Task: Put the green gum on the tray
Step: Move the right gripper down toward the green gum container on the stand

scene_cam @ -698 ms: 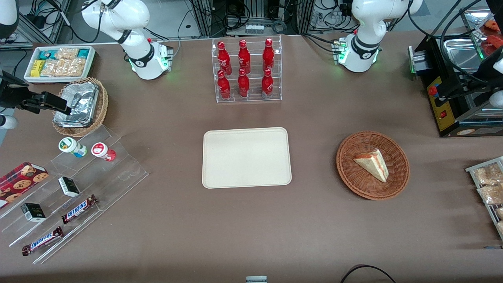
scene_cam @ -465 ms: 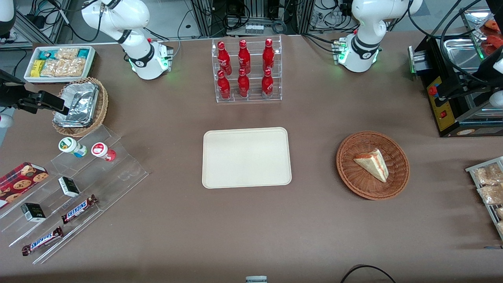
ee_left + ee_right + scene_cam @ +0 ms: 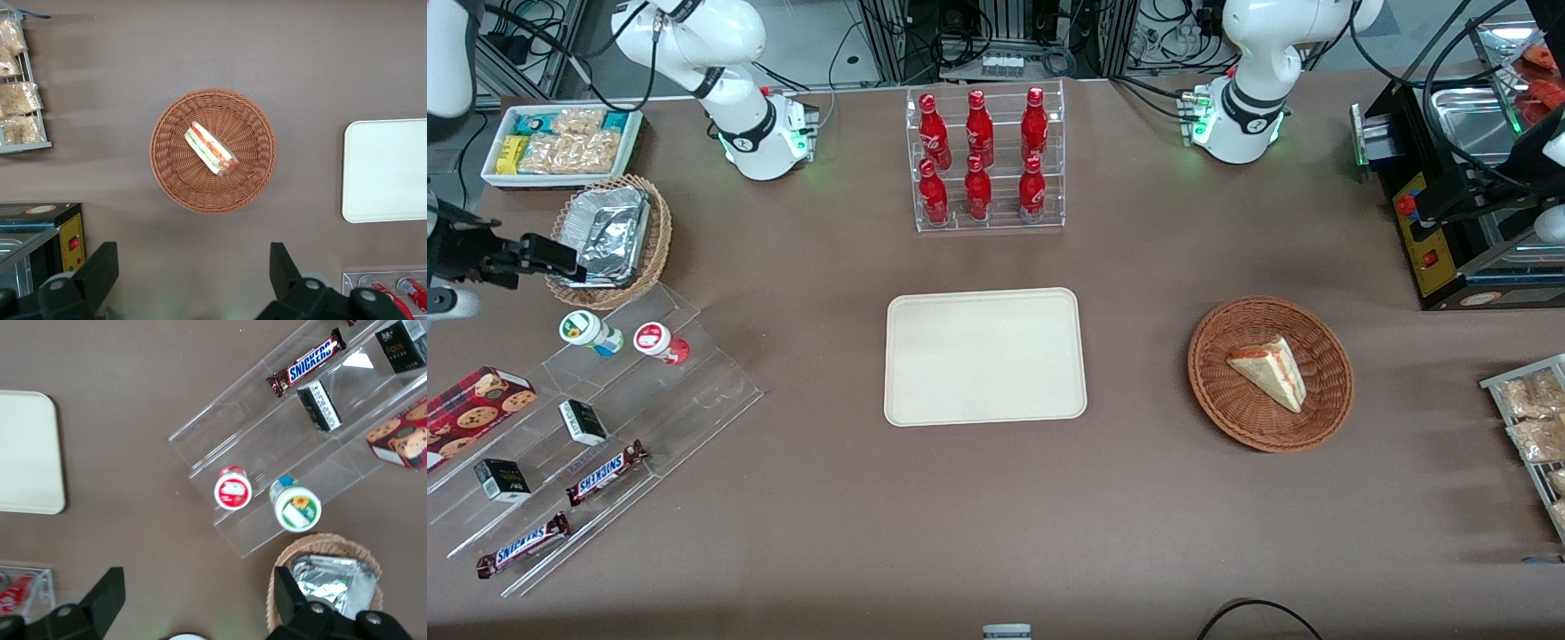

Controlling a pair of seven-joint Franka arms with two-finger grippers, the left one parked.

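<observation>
The green gum stands upright on the top step of a clear acrylic stand, beside a red-lidded canister. The cream tray lies flat at the table's middle with nothing on it. My right gripper hangs high above the table, a little farther from the front camera than the green gum, beside the foil-filled wicker basket. Its fingers stand wide apart and hold nothing.
The acrylic stand also carries two Snickers bars and small dark boxes; a cookie box lies beside it. A white snack tub, a rack of red bottles and a sandwich basket stand around.
My right gripper has shifted slightly nearer to the front camera, closer to the green gum. Nothing on the table has moved.
</observation>
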